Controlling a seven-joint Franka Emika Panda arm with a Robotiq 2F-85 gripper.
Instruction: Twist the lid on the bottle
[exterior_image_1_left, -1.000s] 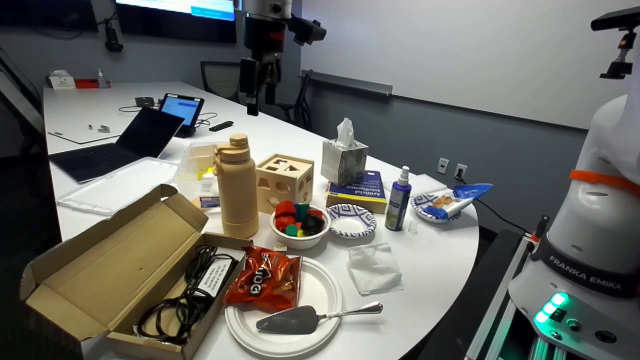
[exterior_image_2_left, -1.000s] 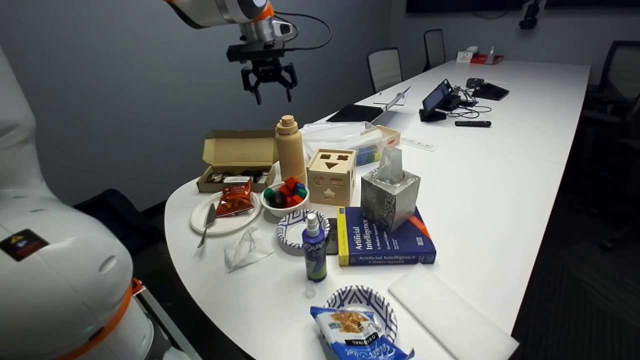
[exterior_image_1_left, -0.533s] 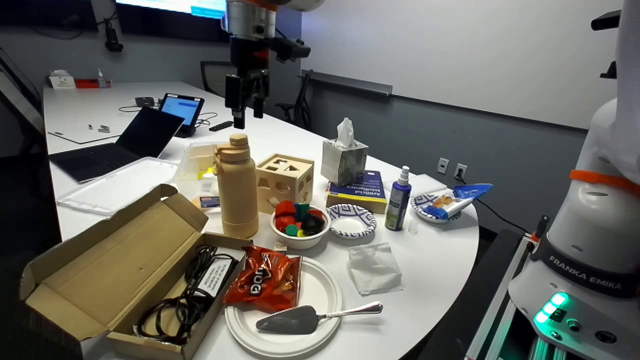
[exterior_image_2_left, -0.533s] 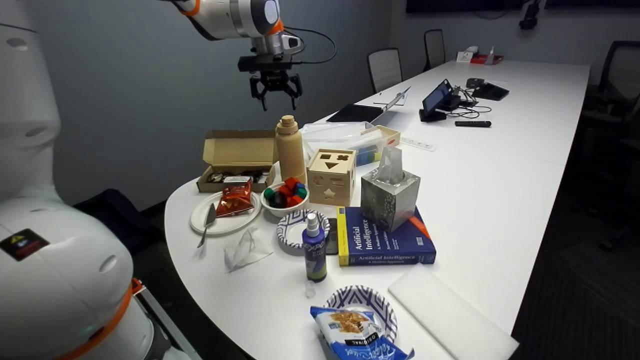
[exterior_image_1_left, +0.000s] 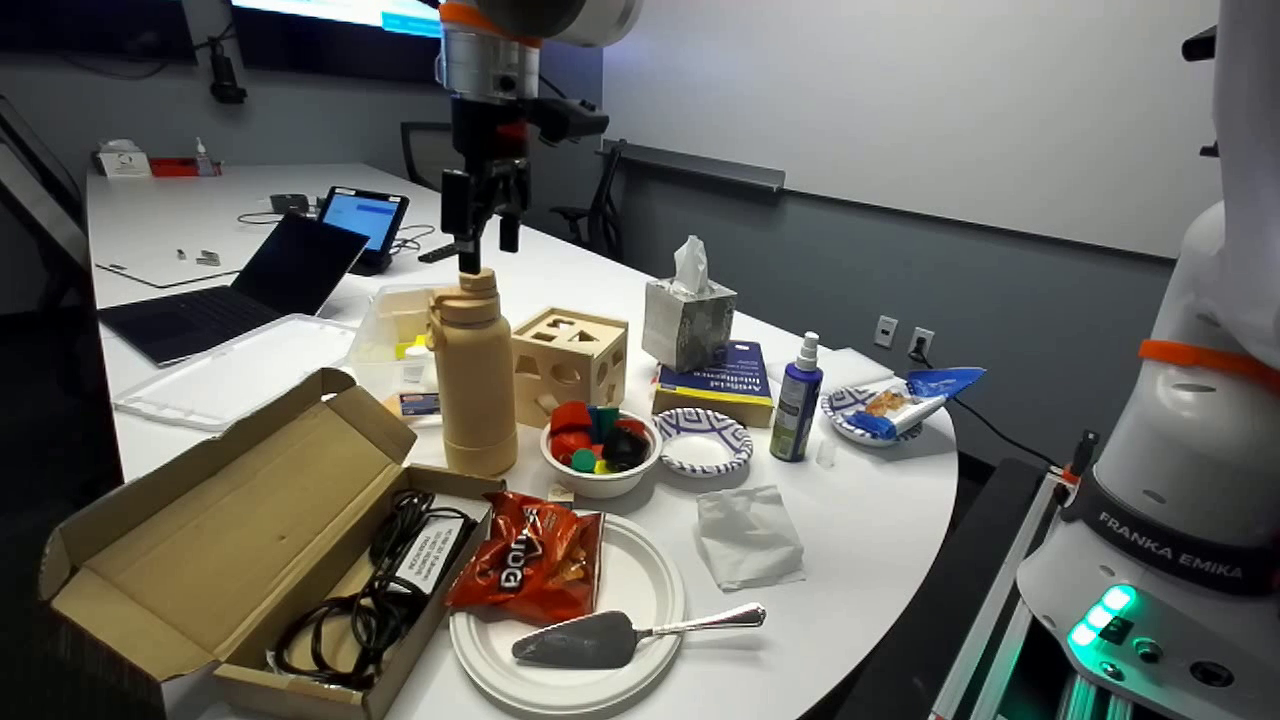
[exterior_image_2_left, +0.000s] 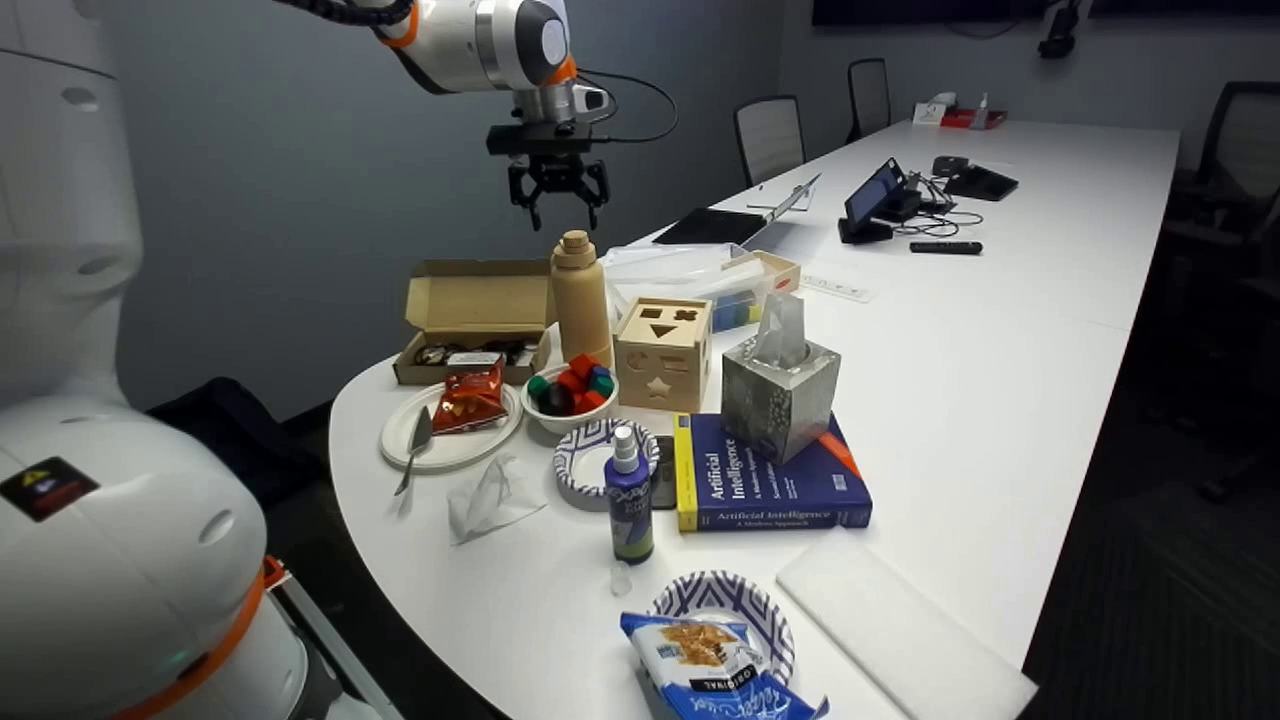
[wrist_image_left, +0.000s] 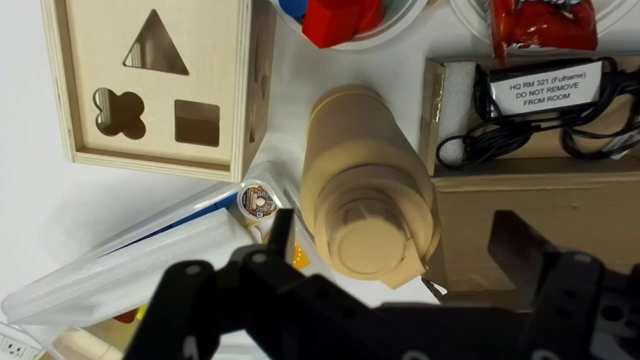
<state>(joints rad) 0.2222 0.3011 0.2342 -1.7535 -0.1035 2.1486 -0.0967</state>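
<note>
Extends the white Franka arm across the upper left of an exterior view, bent straight down at the silver wrist, just below an orange band. Points the black gripper downward in both exterior views, close to vertical. Holds the two fingers well apart, dark and blurred in the wrist view. Glows green on the white base, below a dark collar lettered FRANKA EMIKA.

1. Grey wall is carrying whiteboard beyond one long edge of white table.
2. Dark-framed chairs are standing along both long edges.
3. Wall screen is glowing beyond far edge.
</note>
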